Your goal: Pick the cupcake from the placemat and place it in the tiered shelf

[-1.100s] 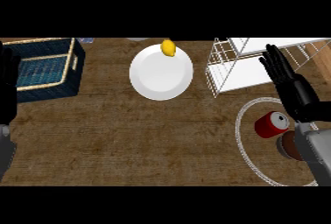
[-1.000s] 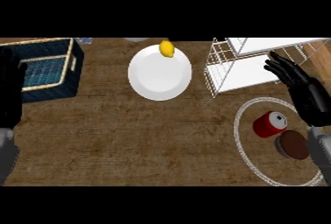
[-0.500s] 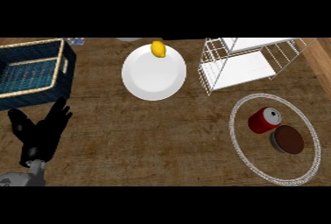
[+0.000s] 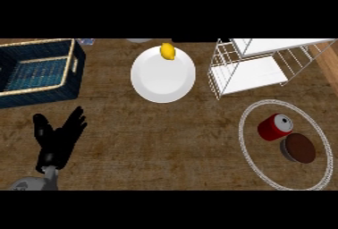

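Observation:
A brown-topped cupcake sits on the round placemat at the right, touching a red can lying just up-left of it. The white wire tiered shelf stands at the upper right, above the placemat. My left hand shows at the lower left, open with fingers spread upward, far from the cupcake and holding nothing. My right hand is out of the picture.
A white plate lies at top centre with a yellow lemon on its far rim. A dark blue basket with a tan rim sits at the upper left. The counter's wooden edge runs down the far right.
The right hand, raised near the shelf a second ago, has left the picture. The left hand has come in at the lower left. The view has shifted slightly.

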Robot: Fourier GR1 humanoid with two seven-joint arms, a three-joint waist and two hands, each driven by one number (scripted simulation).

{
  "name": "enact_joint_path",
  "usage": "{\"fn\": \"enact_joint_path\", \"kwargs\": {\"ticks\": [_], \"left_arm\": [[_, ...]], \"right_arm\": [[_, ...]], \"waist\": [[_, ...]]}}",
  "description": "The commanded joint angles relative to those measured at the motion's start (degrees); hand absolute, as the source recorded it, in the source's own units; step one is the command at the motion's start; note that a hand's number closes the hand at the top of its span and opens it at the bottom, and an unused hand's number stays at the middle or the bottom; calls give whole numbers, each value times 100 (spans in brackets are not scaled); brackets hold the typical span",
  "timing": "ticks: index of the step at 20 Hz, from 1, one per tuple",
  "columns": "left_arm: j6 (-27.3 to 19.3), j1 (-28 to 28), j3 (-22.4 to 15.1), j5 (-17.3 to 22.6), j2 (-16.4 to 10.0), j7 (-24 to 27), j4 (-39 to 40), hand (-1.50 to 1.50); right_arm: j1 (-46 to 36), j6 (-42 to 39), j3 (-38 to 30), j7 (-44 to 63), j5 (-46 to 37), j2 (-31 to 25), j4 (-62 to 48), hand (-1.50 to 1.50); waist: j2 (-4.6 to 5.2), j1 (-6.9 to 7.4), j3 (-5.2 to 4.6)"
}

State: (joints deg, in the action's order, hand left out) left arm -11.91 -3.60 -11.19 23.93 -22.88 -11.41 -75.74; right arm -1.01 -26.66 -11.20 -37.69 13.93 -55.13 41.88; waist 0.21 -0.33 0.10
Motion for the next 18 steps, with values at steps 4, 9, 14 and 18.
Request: {"fn": "enact_joint_path", "kwargs": {"ticks": [4, 9, 14, 18], "left_arm": [[-116, -147, 74, -154, 101, -192, 28, 0], [60, 102, 27, -235, 163, -28, 22, 0], [200, 31, 312, -196, 52, 31, 122, 0], [202, 224, 194, -286, 178, -55, -113, 0]], "right_arm": [[248, -793, 208, 521, -94, -634, 1067, -150], [449, -94, 308, 2388, 60, -512, 2546, -150], [652, 924, 289, 3902, 89, -97, 3946, -150], [508, 1499, 628, 4639, -643, 140, 4282, -150]], "waist": [[-38, -25, -22], [-50, -56, -32], [-50, -78, -28], [-32, 23, -16]]}}
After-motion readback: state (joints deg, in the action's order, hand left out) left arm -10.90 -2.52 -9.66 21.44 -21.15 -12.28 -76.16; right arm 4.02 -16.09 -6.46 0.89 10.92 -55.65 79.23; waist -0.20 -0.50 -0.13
